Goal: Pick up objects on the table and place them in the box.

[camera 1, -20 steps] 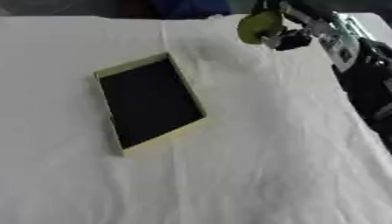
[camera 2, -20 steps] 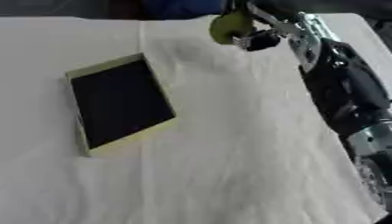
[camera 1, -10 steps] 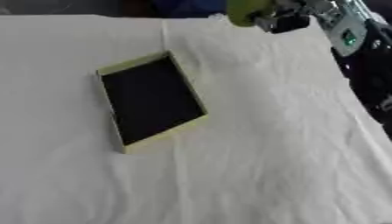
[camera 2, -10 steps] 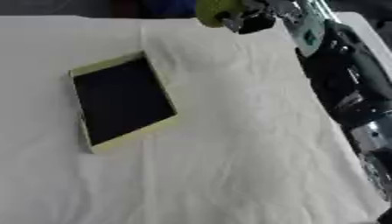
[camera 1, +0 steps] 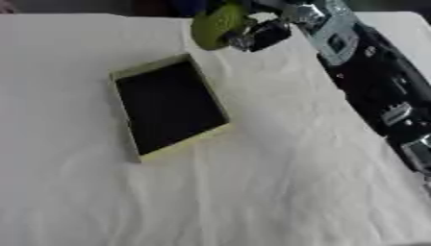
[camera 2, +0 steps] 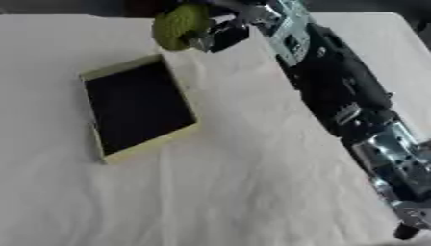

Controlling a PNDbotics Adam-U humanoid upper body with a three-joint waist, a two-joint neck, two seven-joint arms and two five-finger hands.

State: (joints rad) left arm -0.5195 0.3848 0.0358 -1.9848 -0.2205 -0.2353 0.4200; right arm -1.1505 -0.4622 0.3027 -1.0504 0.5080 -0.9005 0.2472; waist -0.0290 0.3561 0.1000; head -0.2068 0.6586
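Right hand (camera 1: 257, 33) has carried blurred green object (camera 1: 215, 25) toward box (camera 1: 168, 108)

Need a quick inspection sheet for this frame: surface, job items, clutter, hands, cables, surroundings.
Surface: table under a white cloth, wrinkled.
Job's things: yellow-green round object held above the cloth, just beyond the far right corner of the box; shallow box, pale yellow-green rim, dark inside, nothing seen in it.
Clutter: nothing seen.
Hands: right hand with fingers curled on the round object, arm entering from the right; left hand not in view.
Cables: nothing seen.
Surroundings: dark shapes past the table's far edge, too blurred to name.
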